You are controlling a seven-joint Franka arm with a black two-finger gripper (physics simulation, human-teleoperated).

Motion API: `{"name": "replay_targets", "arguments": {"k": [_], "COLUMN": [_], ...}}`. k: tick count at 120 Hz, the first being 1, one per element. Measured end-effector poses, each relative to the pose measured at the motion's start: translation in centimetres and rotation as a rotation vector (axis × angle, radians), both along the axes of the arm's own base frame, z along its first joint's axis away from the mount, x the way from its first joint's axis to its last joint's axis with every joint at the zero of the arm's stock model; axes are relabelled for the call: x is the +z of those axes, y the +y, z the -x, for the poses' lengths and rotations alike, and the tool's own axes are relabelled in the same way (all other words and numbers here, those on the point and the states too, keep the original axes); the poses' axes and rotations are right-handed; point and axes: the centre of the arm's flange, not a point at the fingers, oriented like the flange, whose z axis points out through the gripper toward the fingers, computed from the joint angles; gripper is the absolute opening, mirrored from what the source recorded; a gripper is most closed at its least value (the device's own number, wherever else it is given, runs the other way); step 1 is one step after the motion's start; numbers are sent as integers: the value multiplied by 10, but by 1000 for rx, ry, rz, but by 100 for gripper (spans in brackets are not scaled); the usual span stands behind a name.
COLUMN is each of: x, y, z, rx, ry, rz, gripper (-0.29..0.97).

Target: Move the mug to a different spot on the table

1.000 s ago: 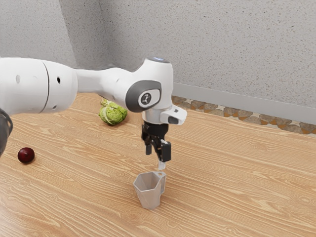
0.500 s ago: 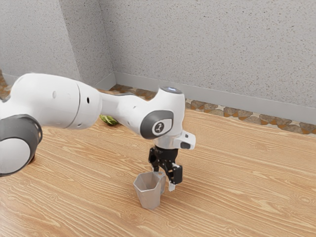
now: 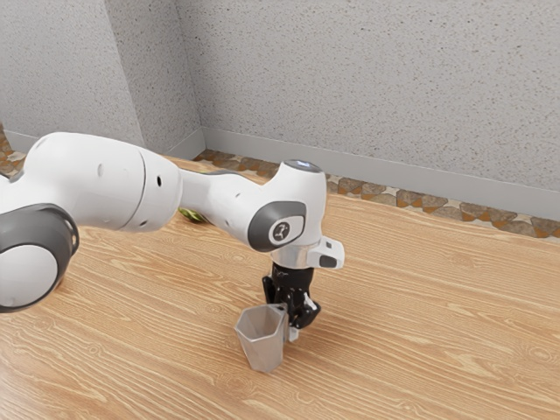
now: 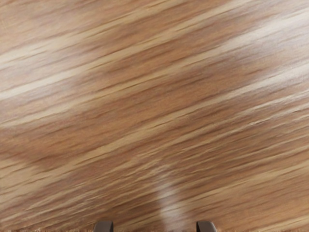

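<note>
Mug (image 3: 261,343) upright on the wooden table (image 3: 437,297), claw (image 3: 295,322) closed on its handle (image 3: 290,331).

One grey mug (image 3: 261,343) stands on one wooden bench (image 3: 437,289). One white robot arm (image 3: 131,188) reaches over the bench and ends in one black gripper (image 3: 296,324). One green leafy vegetable (image 3: 194,215) shows as a sliver behind the arm. Two speckled grey walls meet in one corner. One strip of pebbles runs along the wall's foot.
</note>
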Motion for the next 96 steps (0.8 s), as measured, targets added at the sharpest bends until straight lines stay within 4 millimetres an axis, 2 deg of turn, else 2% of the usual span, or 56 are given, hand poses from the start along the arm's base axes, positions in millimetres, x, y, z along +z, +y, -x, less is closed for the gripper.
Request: {"name": "replay_targets", "arguments": {"k": [12,24,41,55,74,96], "x": [6,33,77,95,103,82], "y": [1,9,58,96,157,214], "z": [1,0,-8,-18,-37,-53], "rx": [22,93,235,335,477,601], "ry": [4,13,38,56,73,113], "rz": [0,31,36,14,3,-18], "gripper": [9,7,2,-2,-7,-8]}}
